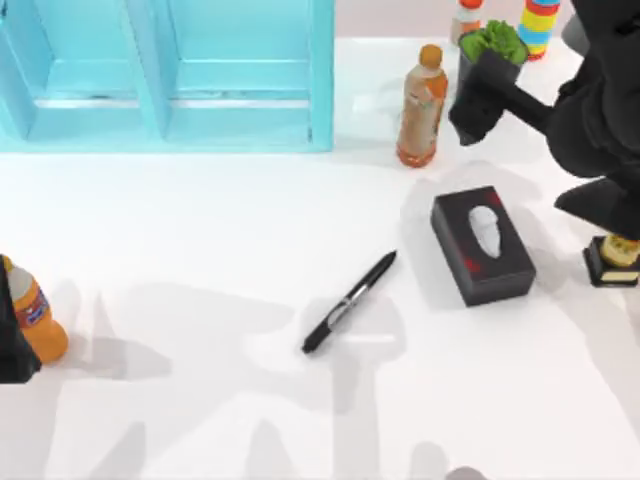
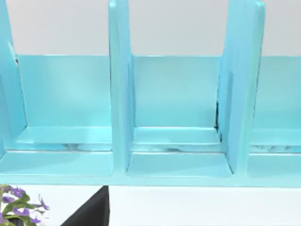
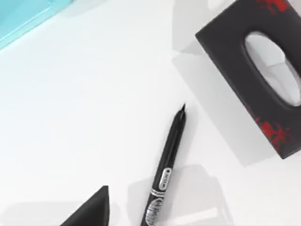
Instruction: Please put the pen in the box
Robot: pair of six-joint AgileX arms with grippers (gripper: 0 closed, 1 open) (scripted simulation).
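The slim black pen [image 1: 350, 302] with a silvery band lies slantwise on the white table near the middle; the right wrist view shows it too, pen [image 3: 167, 172]. The light-blue box [image 1: 165, 75], split into open compartments, stands at the back left, and the left wrist view looks straight into the box [image 2: 174, 136]. My right gripper [image 1: 478, 108] hangs high at the back right, well away from the pen. My left arm [image 1: 10, 340] is parked at the table's left edge.
A black tissue box [image 1: 483, 245] lies just right of the pen. An amber bottle [image 1: 422, 105], a green plant [image 1: 495, 42] and a striped toy [image 1: 540, 25] stand at the back right. An orange bottle [image 1: 35, 320] stands far left, a small trophy [image 1: 612, 260] far right.
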